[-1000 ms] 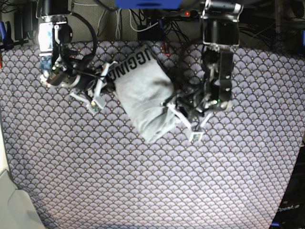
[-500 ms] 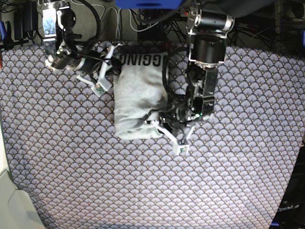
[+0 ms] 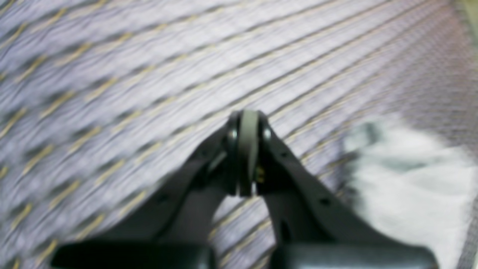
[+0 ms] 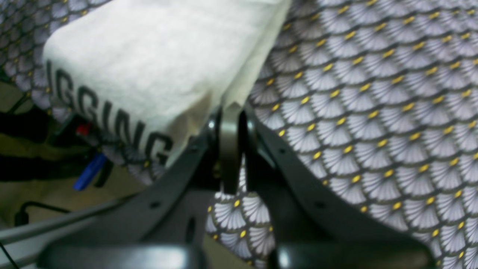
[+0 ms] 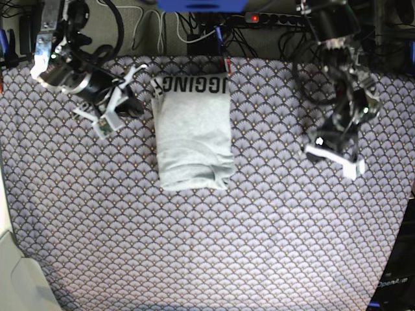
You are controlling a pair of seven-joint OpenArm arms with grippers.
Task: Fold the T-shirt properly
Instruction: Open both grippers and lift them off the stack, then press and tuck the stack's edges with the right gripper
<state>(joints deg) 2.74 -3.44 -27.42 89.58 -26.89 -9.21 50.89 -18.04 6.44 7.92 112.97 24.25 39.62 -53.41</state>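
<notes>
We count one folded T-shirt (image 5: 193,133), lettering at its 12 o'clock end. We count one scallop-patterned cloth (image 5: 214,253) over the counter. We count two grippers: the left gripper (image 5: 334,157) at 3 o'clock, the right gripper (image 5: 110,110) at 9 o'clock.

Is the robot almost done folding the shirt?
Looks nearly finished. Done: the T-shirt lies as a tidy folded rectangle on the patterned cloth, lettering along its top edge. In hand: nothing; the left gripper and right gripper are shut, empty, and off to either side of it. Left: maybe smoothing the slightly bunched bottom edge.
</notes>
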